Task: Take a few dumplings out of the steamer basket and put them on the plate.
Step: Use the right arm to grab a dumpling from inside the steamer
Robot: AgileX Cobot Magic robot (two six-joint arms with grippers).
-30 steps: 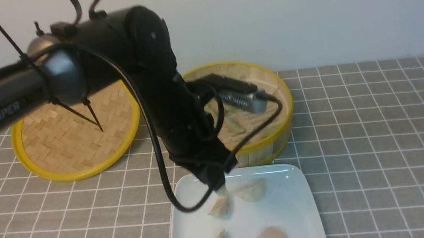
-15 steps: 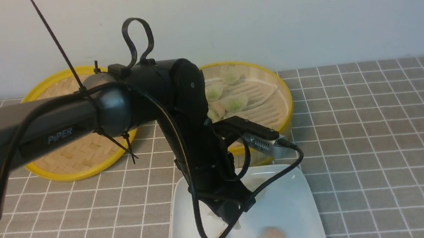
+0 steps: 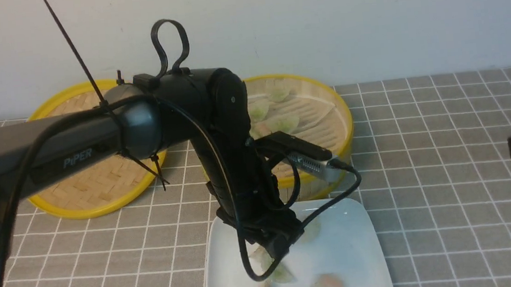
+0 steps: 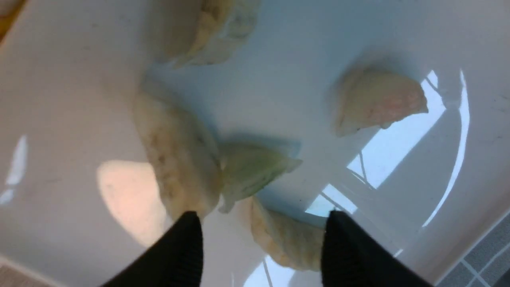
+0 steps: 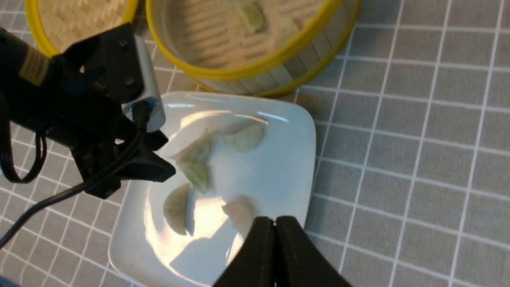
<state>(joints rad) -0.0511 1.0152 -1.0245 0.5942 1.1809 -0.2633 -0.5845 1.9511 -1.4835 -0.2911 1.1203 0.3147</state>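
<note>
Lying on the plate (image 4: 279,59) — a pale-green, translucent dumpling (image 4: 251,167).

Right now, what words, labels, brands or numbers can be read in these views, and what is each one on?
"PiPER": pale lettering on the side of the left arm, front view.
Yellow sticker on that arm, right wrist view: its print is too blurred to read.
No text shows on the plate, the basket or the lid.
</note>
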